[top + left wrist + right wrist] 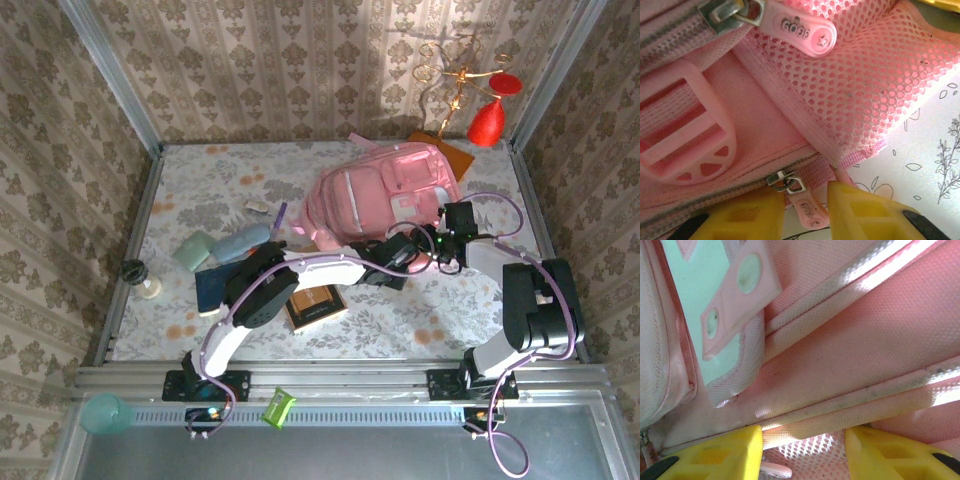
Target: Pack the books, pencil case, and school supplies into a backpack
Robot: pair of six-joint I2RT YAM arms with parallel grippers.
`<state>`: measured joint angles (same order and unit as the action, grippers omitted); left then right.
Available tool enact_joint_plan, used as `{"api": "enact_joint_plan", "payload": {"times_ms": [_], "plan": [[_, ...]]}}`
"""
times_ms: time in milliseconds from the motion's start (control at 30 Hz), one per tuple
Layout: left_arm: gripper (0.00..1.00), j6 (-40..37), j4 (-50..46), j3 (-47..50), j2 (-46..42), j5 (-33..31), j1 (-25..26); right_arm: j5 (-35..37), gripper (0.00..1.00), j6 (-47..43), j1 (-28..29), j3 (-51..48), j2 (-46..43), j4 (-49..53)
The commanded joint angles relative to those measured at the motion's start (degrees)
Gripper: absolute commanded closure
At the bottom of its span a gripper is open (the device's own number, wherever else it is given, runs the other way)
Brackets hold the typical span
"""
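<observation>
The pink backpack (380, 190) lies at the back right of the table. My left gripper (408, 255) reaches to its near edge. In the left wrist view its yellow fingers (752, 215) stand open on either side of a pink zipper pull (809, 210) that hangs from a metal slider (785, 181). My right gripper (438, 250) is beside it, open at the backpack's fabric (840, 405). A navy book (212, 290) and a brown book (316, 306) lie near the front. A pale blue pencil case (241, 243) and a purple pen (280, 216) lie to the left of the backpack.
A green pouch (194, 250) lies by the pencil case. An orange stand base (447, 152) with a gold stand and red ornaments (487, 122) sits behind the backpack. A small dark object (135, 270) stands at the left edge. Metal rails frame the table.
</observation>
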<state>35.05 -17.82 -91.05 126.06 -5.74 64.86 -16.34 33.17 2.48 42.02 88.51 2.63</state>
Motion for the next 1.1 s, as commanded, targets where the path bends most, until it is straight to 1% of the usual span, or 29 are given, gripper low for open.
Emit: {"api": "enact_joint_plan", "payload": {"times_ms": [0, 267, 400, 633, 667, 900, 1067], "plan": [[0.72, -1.63, -4.61, 0.14, 1.9, -3.75, 0.4, -1.68, 0.52, -0.12, -0.02, -1.68, 0.11, 1.93], [0.75, -2.44, -4.97, 0.96, 0.55, -5.68, 0.79, -1.68, 0.52, -0.16, -0.2, -1.67, 0.17, 2.0], [0.79, -2.74, -5.03, 0.96, 0.55, -5.78, 0.79, -1.79, 0.52, -0.13, -0.18, -1.59, 0.45, 1.94], [0.83, -2.98, -5.56, 1.44, 0.82, -6.06, 0.97, -1.94, 0.52, -0.21, -0.18, -1.5, 0.52, 1.94], [0.83, -3.13, -5.77, 1.4, 0.85, -6.5, 1.1, -1.94, 0.52, -0.24, -0.2, -1.55, 0.51, 1.98], [0.69, -3.71, -8.52, 1.47, 1.41, -8.83, 1.76, -2.1, 0.52, -0.28, -0.2, -1.41, 0.87, 1.86], [0.66, -4.0, -9.95, 1.34, 2.56, -9.87, 1.94, -2.27, 0.52, -0.21, -0.19, -1.51, 1.0, 1.76]]}}
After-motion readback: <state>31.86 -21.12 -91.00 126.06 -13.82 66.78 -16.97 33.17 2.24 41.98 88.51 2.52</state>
